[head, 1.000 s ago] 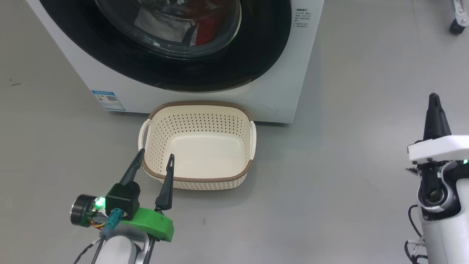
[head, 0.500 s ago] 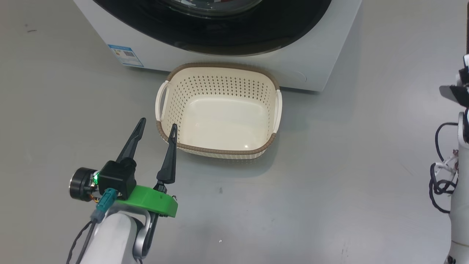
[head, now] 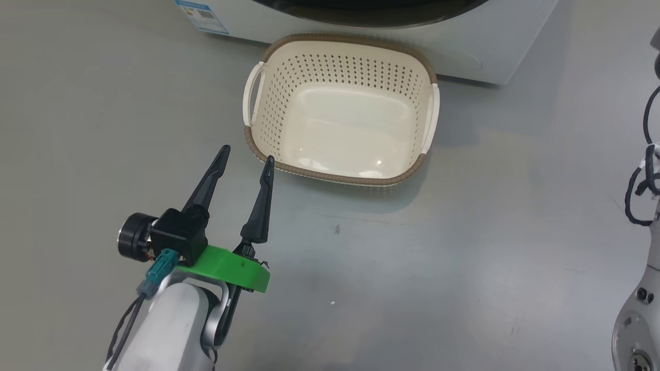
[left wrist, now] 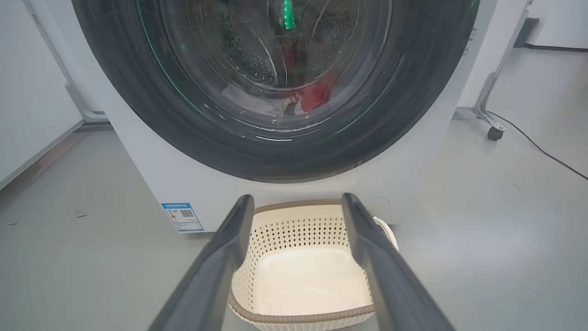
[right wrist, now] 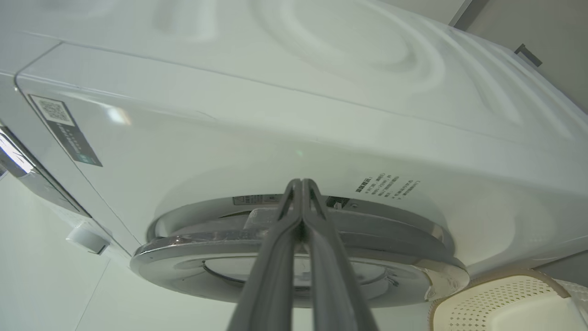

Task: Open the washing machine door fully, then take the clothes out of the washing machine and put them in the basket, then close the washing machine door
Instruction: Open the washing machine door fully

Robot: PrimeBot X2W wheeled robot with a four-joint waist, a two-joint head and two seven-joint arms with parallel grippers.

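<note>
The washing machine (left wrist: pixel 151 184) has its door (left wrist: pixel 183 124) slightly ajar, with a black rim and a glass bowl. Behind the glass lie the clothes, a red one (left wrist: pixel 317 94) and a white one (left wrist: pixel 250 101). The cream basket (head: pixel 340 175) stands empty on the floor just in front of the machine (head: pixel 515 31). My left gripper (head: pixel 246 154) hovers open beside the basket's near left corner, holding nothing; in its wrist view the gripper (left wrist: pixel 297 200) points at the basket (left wrist: pixel 298 317). My right gripper (right wrist: pixel 302 181) is shut and empty, its tips at the gap behind the door's edge (right wrist: pixel 183 257).
A blue label (left wrist: pixel 182 217) sits low on the machine's front. A wheeled stand leg (left wrist: pixel 494 133) and a floor cable lie to the machine's right. My right arm's pale forearm (head: pixel 637 319) and black cables (head: pixel 644 196) hang at the right edge. Grey floor surrounds the basket.
The head camera has swung downward, so machine and basket slid up the picture. The right gripper's finger has passed out of that view. The left gripper stays open.
</note>
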